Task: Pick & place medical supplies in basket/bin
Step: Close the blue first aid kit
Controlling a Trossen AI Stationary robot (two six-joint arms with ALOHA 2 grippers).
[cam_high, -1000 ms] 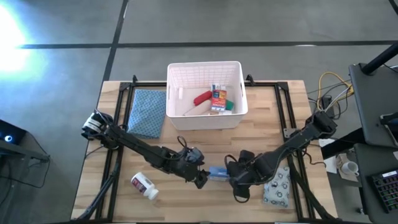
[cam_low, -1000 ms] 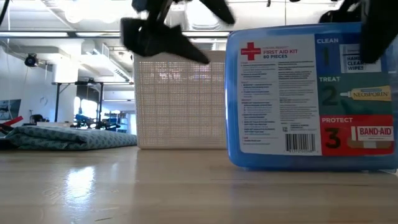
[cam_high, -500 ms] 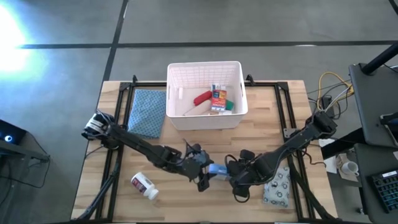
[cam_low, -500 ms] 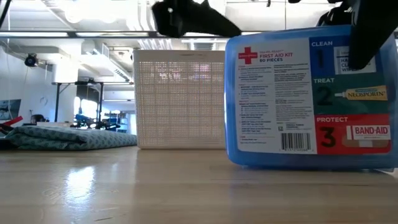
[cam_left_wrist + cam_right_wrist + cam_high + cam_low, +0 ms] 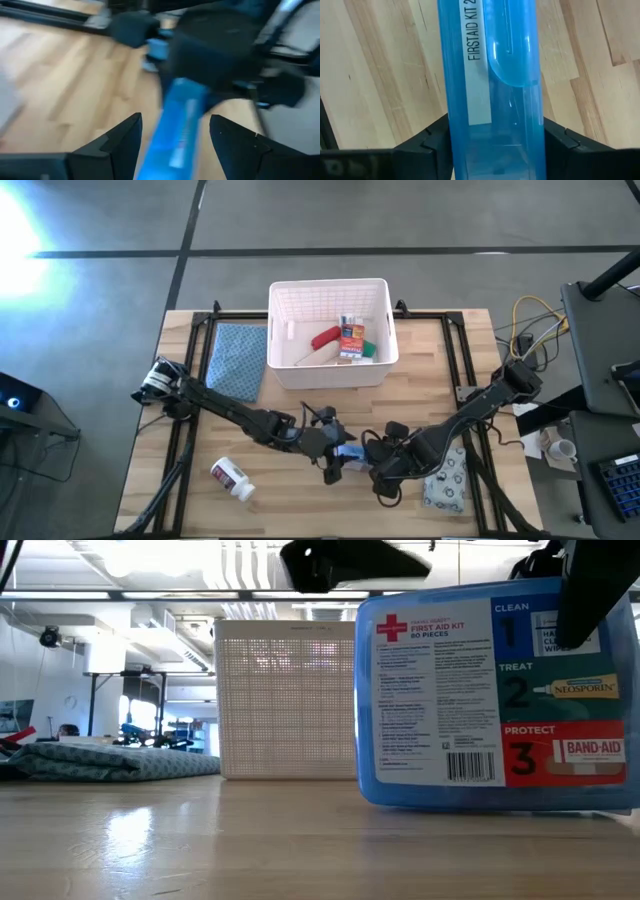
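The wooden table (image 5: 420, 380) carries everything, and at its far middle stands the white basket (image 5: 330, 370), already holding a red tube (image 5: 326, 337), a small coloured box (image 5: 351, 337) and a few other bits. To the basket's left lies the blue cloth (image 5: 236, 360), which is not part of the job. Near the front edge, between the 2 arms, the blue first aid kit (image 5: 495, 700) stands on its narrow edge on the wood, well apart from the basket. The right gripper (image 5: 490, 145) has a finger on each broad face of the kit and appears clamped on it; the left gripper (image 5: 172, 140) straddles the kit's other end with gaps showing beside both fingers, so it reads as open, not gripping. A grey-white patterned pouch (image 5: 446, 480) lies by the right arm, and a white pill bottle (image 5: 232, 477) lies at the front left. The step in hand looks like securing the kit for a pick. Next, 1 gripper needs a firm hold, a lift clear of the table, and a carry over the basket's near wall.
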